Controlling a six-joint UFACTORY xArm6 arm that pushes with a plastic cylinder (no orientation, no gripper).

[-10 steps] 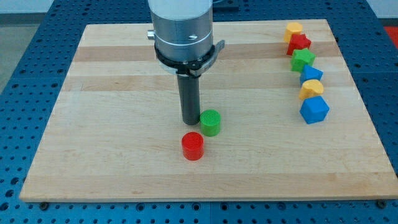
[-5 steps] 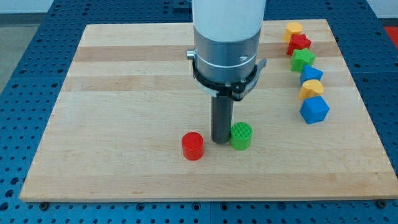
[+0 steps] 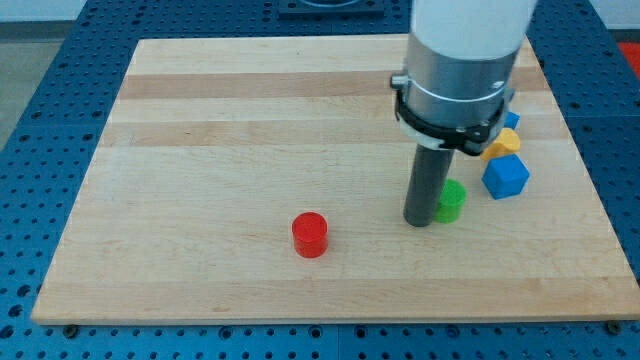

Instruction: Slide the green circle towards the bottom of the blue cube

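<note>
Wooden board (image 3: 200, 150): bare over most of its left half.

Blue cube (image 3: 505, 176): lay far right; a yellow block (image 3: 501, 143) was seen just behind it, with other blocks largely hidden by the arm.

Red cylinder (image 3: 310, 234): lay left, well apart.

Green circle (image 3: 450, 200): lay just left of the blue cube.

My tip (image 3: 420, 222): touched the circle's left side. No claw was fitted, so no open or closed state applied.

Risk, as judged: a continued rightward push could drive the circle into the cube's left face and shift it, rather than bringing the circle beneath it.

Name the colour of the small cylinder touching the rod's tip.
Green: the green circle, seen in the camera view, right of my tip.
</note>
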